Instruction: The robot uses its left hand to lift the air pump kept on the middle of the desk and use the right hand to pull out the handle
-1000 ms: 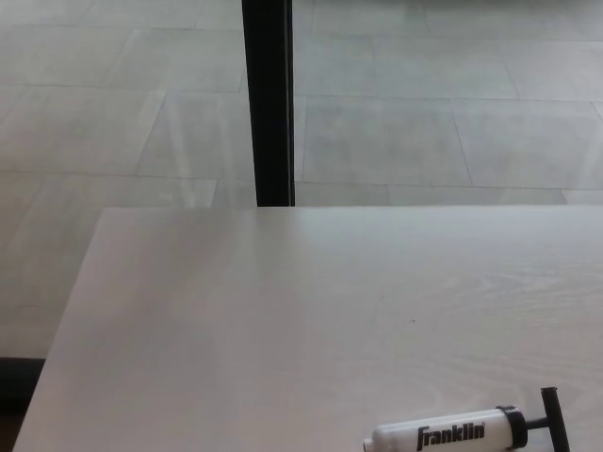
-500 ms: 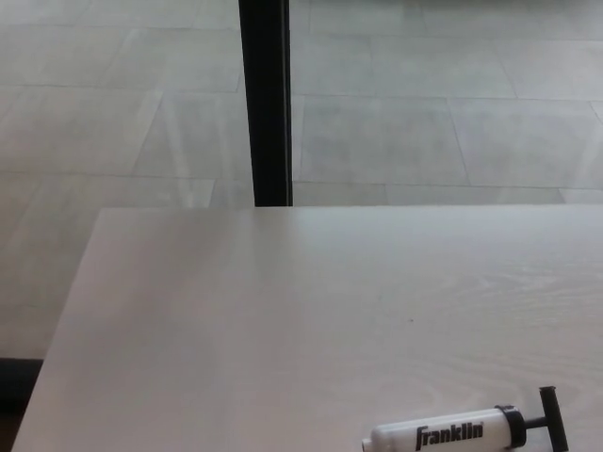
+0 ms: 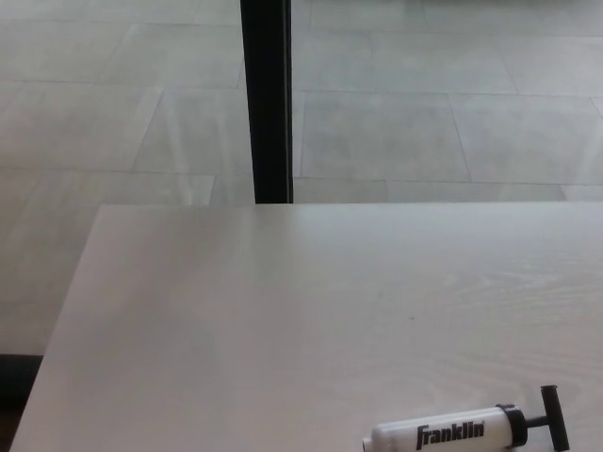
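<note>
A white air pump (image 3: 450, 432) marked "Franklin" lies on its side on the pale wooden desk (image 3: 283, 311), at the bottom right of the head view. Its black T-handle (image 3: 553, 418) points to the right and sits close against the pump's black collar. The pump's lower edge is cut off by the picture's bottom edge. Neither of my hands shows in this view.
The desk's far edge runs across the middle of the picture and its left edge slants down to the bottom left. Beyond the desk is a grey tiled floor (image 3: 424, 113), and a black vertical post (image 3: 268, 99) stands behind the far edge.
Only the camera has shifted very slightly; the pump lies where it was.
</note>
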Motion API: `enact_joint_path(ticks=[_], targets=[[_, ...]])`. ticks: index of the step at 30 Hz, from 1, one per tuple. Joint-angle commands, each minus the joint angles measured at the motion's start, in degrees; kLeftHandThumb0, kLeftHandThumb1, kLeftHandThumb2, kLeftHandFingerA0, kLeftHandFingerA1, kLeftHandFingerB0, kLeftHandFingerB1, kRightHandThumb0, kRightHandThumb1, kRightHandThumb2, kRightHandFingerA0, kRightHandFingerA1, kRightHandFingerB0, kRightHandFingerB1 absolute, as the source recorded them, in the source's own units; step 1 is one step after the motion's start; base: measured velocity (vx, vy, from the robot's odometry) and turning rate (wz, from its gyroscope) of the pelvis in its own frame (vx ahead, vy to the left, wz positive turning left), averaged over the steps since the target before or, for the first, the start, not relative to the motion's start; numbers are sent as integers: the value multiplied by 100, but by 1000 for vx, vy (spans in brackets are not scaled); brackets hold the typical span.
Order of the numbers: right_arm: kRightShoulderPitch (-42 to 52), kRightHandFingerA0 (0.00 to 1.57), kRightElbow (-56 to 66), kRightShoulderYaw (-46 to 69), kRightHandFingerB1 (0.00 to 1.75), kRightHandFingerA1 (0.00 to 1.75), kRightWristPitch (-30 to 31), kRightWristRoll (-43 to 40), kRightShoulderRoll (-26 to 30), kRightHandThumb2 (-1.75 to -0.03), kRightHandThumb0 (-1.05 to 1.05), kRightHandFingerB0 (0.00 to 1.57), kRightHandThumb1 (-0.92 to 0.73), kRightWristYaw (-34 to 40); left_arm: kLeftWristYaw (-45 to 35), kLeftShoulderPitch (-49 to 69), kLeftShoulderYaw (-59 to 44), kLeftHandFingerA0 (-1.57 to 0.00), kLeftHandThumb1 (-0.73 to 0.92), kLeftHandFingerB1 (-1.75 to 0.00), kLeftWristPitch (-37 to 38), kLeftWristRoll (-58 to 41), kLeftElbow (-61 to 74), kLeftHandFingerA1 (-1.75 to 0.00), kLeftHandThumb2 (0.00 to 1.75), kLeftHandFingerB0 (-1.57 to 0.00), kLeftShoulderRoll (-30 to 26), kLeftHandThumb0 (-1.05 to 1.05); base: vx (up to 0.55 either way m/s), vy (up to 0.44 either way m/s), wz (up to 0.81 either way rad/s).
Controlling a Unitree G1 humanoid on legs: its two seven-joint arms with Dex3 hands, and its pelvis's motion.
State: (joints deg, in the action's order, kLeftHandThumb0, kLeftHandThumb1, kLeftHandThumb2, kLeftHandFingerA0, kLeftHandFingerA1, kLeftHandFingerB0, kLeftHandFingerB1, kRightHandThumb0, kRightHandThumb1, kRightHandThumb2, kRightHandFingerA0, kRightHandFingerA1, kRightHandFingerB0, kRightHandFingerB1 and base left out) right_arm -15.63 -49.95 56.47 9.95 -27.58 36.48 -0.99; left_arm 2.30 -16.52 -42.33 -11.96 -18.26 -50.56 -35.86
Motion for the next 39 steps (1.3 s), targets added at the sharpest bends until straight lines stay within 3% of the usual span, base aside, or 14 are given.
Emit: enact_joint_path(ticks=[1, 9, 10, 11, 15, 16, 24, 25, 28, 32, 33, 35, 38, 39], targets=[[-887, 54, 1225, -767, 40, 63, 144, -4, 282, -60, -73, 25, -68, -180, 144, -1006, 1312, -56, 73, -48, -440, 350, 2703, -57, 61, -52, 260, -51, 0, 0, 0], [-704, 63, 3112, -1989, 41, 54, 394, 297, -460, -60, -71, 42, -67, -197, 121, -1247, 2700, -58, 77, -49, -550, 799, 4188, -65, 62, -49, 1029, -51, 0, 0, 0], [-695, 63, 3381, -2137, 40, 54, 551, 293, -570, -60, -67, 41, -67, -65, 67, -1258, 2929, -57, 60, -57, -575, 897, 4289, -71, 102, -36, 1104, -42, 0, 0, 0], [-682, 57, 3538, -2254, 36, 52, 625, 321, -633, -61, -60, 36, -71, 6, 22, -1260, 3084, -54, 81, -46, -635, 934, 4368, -59, 63, -46, 1151, -41, 0, 0, 0], [-611, 50, 3873, -2760, 35, 51, 594, 551, -863, -61, -48, 30, -75, 52, -202, -1309, 3887, -62, 56, -60, -907, 1138, 4596, -75, 101, -39, 1405, -42, 0, 0, 0], [-601, 47, 3940, -2844, 35, 51, 631, 558, -919, -62, -46, 29, -77, 70, -237, -1317, 3999, -62, 72, -51, -848, 1103, 4538, -68, 61, -51, 1543, -49, 0, 0, 0], [-798, 58, 3806, -3234, 39, 56, 544, 763, -1269, -62, -49, 37, -74, 329, -382, -1437, 5887, -56, 64, -52, -1397, 1772, 4707, -73, 58, -51, 2190, -44, 0, 0, 0], [-796, 55, 3799, -3211, 52, 64, 587, 732, -1279, -89, -54, 33, -58, 371, -392, -1466, 6133, -58, 66, -52, -1417, 1938, 4690, -73, 58, -50, 2218, -44, 0, 0, 0], [-812, 57, 3676, -3217, 52, 65, 506, 731, -1278, -89, -54, 35, -57, 377, -499, -1527, 6570, -64, 67, -55, -1407, 2217, 4681, -103, 59, -52, 2171, -44, 0, 0, 0], [-812, 59, 3670, -3207, 53, 65, 575, 754, -1261, -89, -51, 37, -59, 525, -595, -1784, 7483, -53, 68, -57, -1815, 2855, 4634, -74, 60, -49, 2173, -49, 0, 0, 0], [-838, 58, 3643, -3199, 52, 64, 576, 751, -1249, -89, -50, 36, -60, 538, -643, -1872, 7749, -54, 52, -62, -1901, 3059, 4611, -75, 96, -39, 2156, -51, 0, 0, 0], [-888, 64, 3570, -3178, 41, 56, 553, 703, -1236, -62, -49, 42, -73, 512, -673, -1984, 8160, -52, 68, -58, -1992, 3392, 4573, -76, 61, -48, 2140, -51, 0, 0, 0], [-939, 59, 3503, -3202, 53, 65, 516, 726, -1233, -89, -51, 36, -59, 552, -681, -2067, 8574, -54, 48, -63, -2261, 3668, 4644, -77, 94, -40, 2131, -51, 0, 0, 0], [-955, 58, 3497, -3212, 52, 65, 528, 741, -1229, -89, -51, 35, -58, 587, -748, -2137, 8890, -48, 69, -59, -2366, 3964, 4722, -78, 61, -46, 2052, -53, 0, 0, 0]])
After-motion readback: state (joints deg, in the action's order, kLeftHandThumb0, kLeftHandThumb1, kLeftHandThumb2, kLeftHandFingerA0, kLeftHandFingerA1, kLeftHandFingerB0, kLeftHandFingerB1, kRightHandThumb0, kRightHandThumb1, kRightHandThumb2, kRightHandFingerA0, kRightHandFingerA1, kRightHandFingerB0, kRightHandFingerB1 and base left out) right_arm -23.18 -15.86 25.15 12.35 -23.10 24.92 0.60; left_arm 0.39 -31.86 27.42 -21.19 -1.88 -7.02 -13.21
